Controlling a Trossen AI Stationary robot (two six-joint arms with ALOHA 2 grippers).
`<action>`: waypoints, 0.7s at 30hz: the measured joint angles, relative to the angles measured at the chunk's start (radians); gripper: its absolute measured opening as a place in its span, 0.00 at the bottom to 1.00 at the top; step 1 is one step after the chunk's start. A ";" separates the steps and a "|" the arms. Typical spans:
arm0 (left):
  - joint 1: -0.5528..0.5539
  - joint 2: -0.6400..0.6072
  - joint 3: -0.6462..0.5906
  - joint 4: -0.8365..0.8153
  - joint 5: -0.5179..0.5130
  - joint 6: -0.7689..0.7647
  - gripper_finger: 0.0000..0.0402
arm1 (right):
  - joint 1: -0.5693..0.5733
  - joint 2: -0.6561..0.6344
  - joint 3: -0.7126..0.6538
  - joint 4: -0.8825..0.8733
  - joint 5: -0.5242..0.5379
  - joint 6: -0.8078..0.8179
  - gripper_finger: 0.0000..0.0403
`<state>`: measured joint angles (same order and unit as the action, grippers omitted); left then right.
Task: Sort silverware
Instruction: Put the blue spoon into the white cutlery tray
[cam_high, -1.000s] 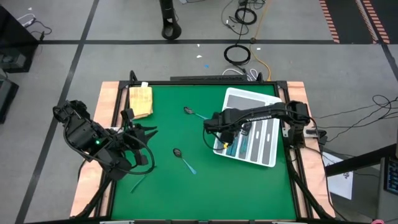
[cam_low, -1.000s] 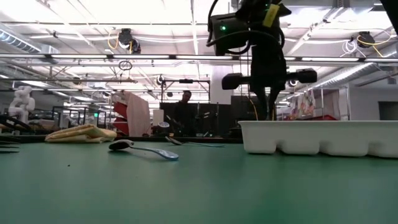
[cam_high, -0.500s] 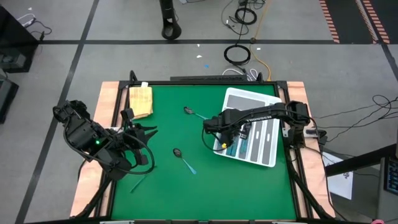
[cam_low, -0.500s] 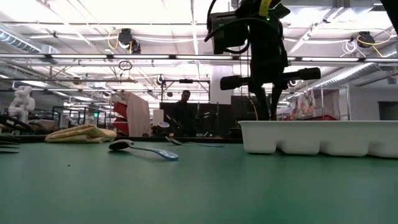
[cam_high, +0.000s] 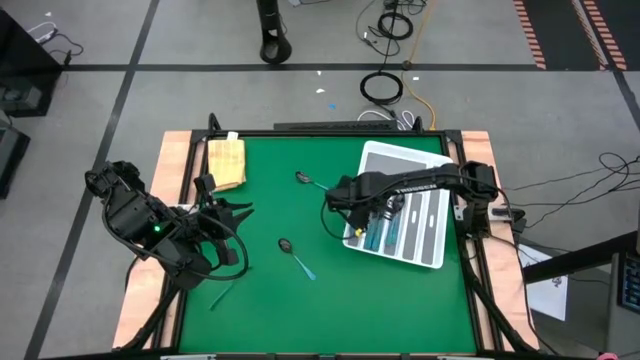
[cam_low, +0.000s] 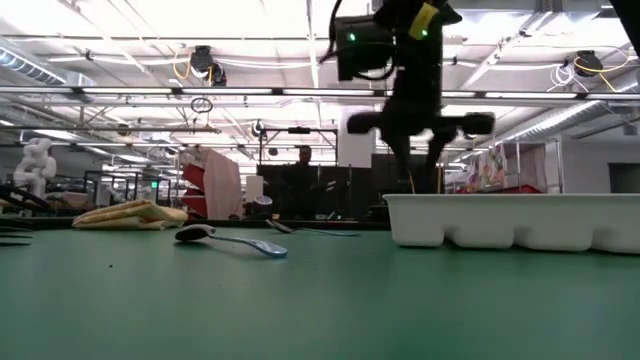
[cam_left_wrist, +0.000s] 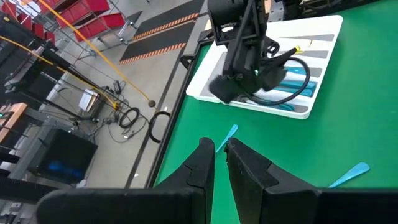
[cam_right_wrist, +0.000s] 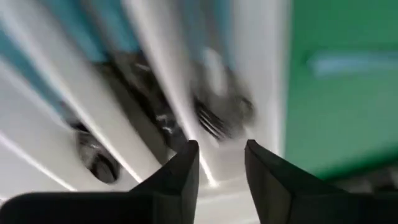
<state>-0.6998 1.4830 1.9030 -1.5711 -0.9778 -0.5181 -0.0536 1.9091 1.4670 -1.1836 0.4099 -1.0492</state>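
Since a second ago we see the right pincer (cam_high: 368, 222) part its fingers over the near end of the white tray (cam_high: 437, 257) and shift a little sideways in the low view, while the left arm and everything on the green surface (cam_high: 270, 300) stay where they were. Our right wrist view shows the two dark fingers apart with nothing between them, and below them a fork (cam_right_wrist: 214, 118) lying in a tray slot, prongs up against the end wall; we judge the piece has just been let go there, in the compartment at the tray's edge toward the open surface. Blue handles fill several slots of the tray, laid lengthwise and side by side, which suits sorting by kind, though we cannot tell from above which kind lies in which slot. The silverware looks alike throughout: thin light-blue handles with small dark grey heads. Two spoons remain out on the surface, one spoon (cam_high: 295, 256) near the middle with its handle pointing toward the front edge, the other spoon (cam_high: 310, 181) farther back, nearer the tray. Another blue piece (cam_high: 222, 296) lies at the front left, partly under the left arm. The left pincer (cam_left_wrist: 219, 163) hangs at the left side of the surface, its fingers almost together and holding nothing that we can see, apparently waiting its turn. A folded tan cloth (cam_high: 226, 160) sits at the back left corner, apart from the work.
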 joint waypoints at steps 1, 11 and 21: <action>0.000 0.000 0.000 0.000 0.000 -0.001 0.13 | 0.000 0.000 0.023 -0.013 0.017 0.042 0.30; -0.022 -0.001 0.000 0.000 -0.045 -0.220 0.13 | 0.020 -0.015 0.325 0.280 -0.493 1.132 0.31; -0.108 -0.001 0.000 0.000 -0.045 -0.248 0.13 | 0.192 0.126 0.302 0.524 -0.255 1.486 0.31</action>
<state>-0.8073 1.4820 1.9034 -1.5709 -1.0225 -0.7662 0.1387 2.0351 1.7687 -0.6601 0.1548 0.4368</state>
